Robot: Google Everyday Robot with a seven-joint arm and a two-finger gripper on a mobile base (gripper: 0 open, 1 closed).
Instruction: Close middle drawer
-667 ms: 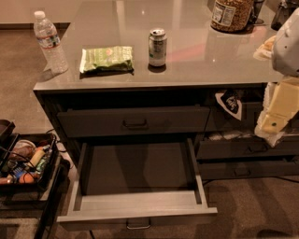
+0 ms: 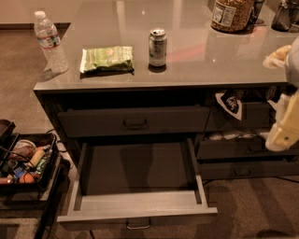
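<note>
The middle drawer (image 2: 140, 175) is pulled far out from the dark grey cabinet. Its lighter grey box is empty inside. Its flat front (image 2: 138, 215) faces me at the bottom of the view, with a small metal pull handle (image 2: 138, 226) at the centre. Above it is the top drawer front (image 2: 133, 120) with a like handle. My gripper (image 2: 284, 127) shows as a cream-coloured part at the right edge of the view, well to the right of the open drawer and apart from it.
On the counter top (image 2: 196, 60) stand a water bottle (image 2: 49, 42), a green snack bag (image 2: 106, 58), a soda can (image 2: 157, 46) and a jar (image 2: 231, 14). Partly open drawers (image 2: 243, 149) with items fill the right side. A black cart (image 2: 25, 163) with clutter stands on the left.
The cream part of my arm has shifted slightly right and down at the view's edge. The middle drawer stays pulled out as before.
</note>
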